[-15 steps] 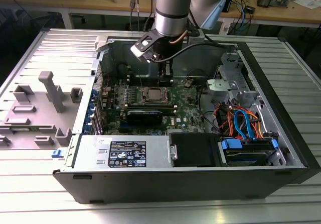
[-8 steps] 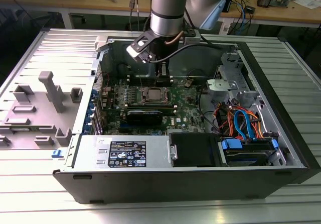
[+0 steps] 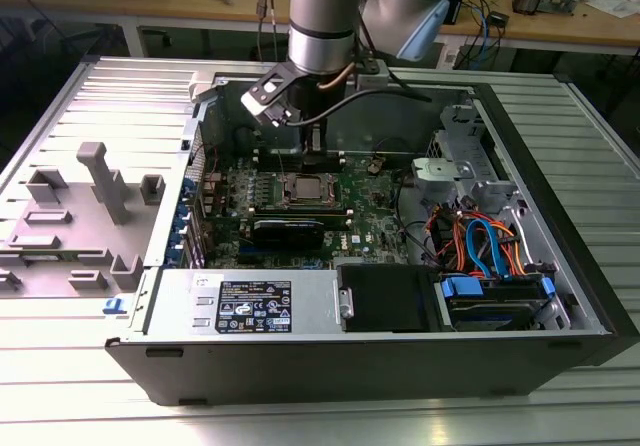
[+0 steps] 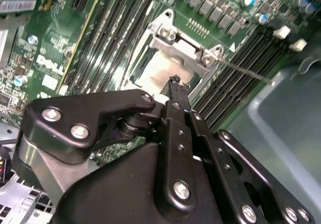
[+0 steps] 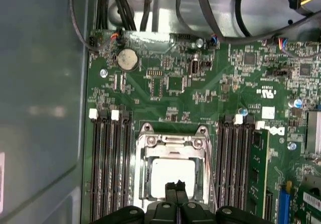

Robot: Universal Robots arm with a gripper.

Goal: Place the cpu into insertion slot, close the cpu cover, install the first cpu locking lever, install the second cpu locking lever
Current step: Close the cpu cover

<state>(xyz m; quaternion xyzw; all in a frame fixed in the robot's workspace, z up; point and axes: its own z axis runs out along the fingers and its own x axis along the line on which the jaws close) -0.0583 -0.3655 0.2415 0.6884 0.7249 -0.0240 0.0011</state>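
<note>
The pincer, tips pressed together with nothing between them, hangs just over the cpu. The cpu sits in the slot on the green board, and the cover lies flat around it.

1. Black label on the grey power supply box, exterior view: you get rows of white print and small marks, all too fine to read.
2. White lettering printed on the green board, second wrist view: a maker's logo.
3. White sticker on that board, first wrist view: you cannot make out any print on it.
4. White printed mark just beside that sticker: too small for you to read.
</note>
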